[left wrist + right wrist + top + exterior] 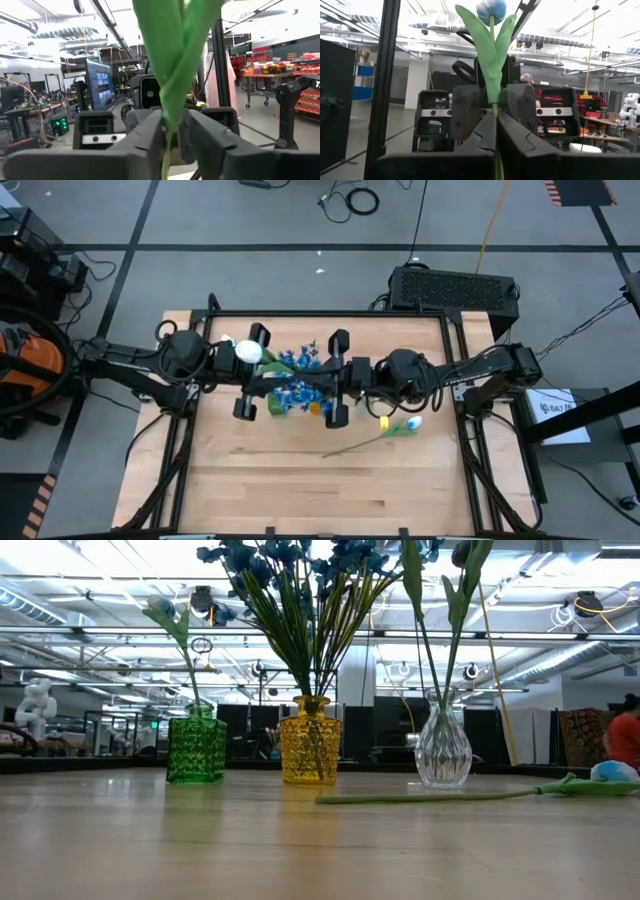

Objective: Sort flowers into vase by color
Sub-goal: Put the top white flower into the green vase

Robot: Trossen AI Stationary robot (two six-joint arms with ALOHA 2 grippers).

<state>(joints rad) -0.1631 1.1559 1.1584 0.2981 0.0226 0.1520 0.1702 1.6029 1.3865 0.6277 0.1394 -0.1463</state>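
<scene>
A white tulip on a leafy green stem is held high over the vases, its bud tipped toward my left arm. My left gripper and right gripper face each other, the right shut on this stem, the left still closing around it. Below them stand three vases. The green vase holds one tulip. The yellow vase holds bushy blue flowers. The clear vase holds stems with dark buds. Another pale tulip lies flat on the table, with its bud toward the right. My left gripper is closing on the tulip's stem just below its leaves, between both fingers. The fingers come level from the table's left and lie across the stem. The flower is lifted clear, roughly upright, leaning toward this arm. My right gripper pinches the same stem below the leaves, between both fingers. Its fingers are level, come from the table's right and cross the stem. The bud stands above the fingers.
The three vases stand in a row under the two arms. The near half of the wooden table is bare except for the lying tulip. A black box sits beyond the far edge. A person shows in the room behind.
</scene>
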